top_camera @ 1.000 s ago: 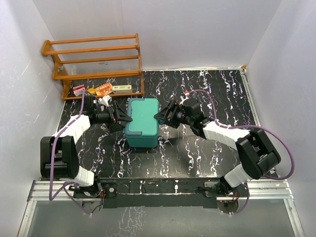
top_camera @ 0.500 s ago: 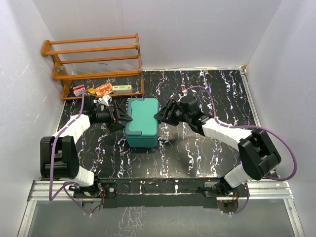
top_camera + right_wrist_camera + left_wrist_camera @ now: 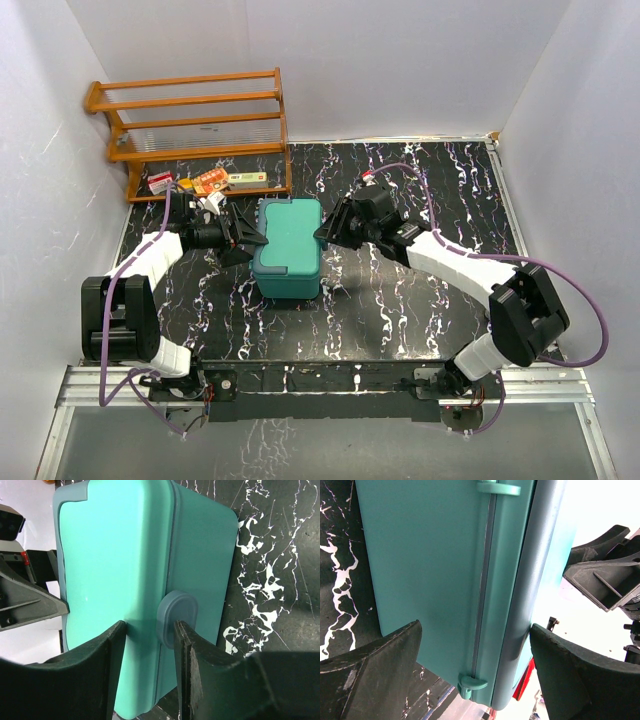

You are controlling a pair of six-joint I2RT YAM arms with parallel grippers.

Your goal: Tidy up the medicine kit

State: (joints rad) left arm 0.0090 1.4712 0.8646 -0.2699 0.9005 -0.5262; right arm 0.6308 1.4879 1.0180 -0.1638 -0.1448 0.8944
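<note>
Medicine kit (image 3: 288,250) sits lid shut mid table (image 3: 420,300) btw both arms, long axis near-to-far; R gripper (image 3: 322,240) at latch side, jaws narrow astride latch tab (image 3: 177,617), can't tell if clamped; L gripper (image 3: 252,245) at hinge (image 3: 472,682) side, jaws wide, so R looks best placed to unlatch.

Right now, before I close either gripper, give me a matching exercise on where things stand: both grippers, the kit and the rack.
Things:
1. left gripper
2. right gripper
3. wooden rack
4. medicine kit

Places or states:
A. back left corner, behind the left arm
B. jaws on either side of the oval latch tab
C. lid closed, lying between the two grippers
D. jaws wide open at the kit's side with the two small clips

Pairs: 1-D, 2-B, 3-A, 4-C
</note>
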